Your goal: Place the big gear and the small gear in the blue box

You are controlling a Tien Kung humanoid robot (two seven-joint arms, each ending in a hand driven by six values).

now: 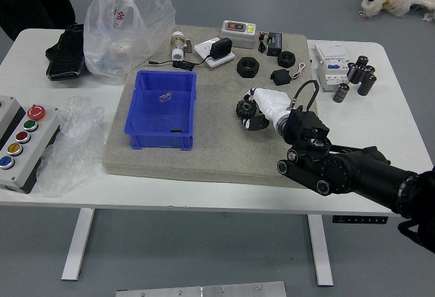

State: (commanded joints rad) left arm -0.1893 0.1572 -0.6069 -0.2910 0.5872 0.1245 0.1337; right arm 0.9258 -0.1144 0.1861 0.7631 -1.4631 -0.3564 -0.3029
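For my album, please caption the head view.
The robot's right hand at a dark gear, right of the blue box.

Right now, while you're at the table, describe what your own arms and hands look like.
My right arm is glossy black, with chunky rounded housings and circular joint caps. A dark cable loops up near the wrist. My right hand has a white cover and black fingers. My left arm is out of view.
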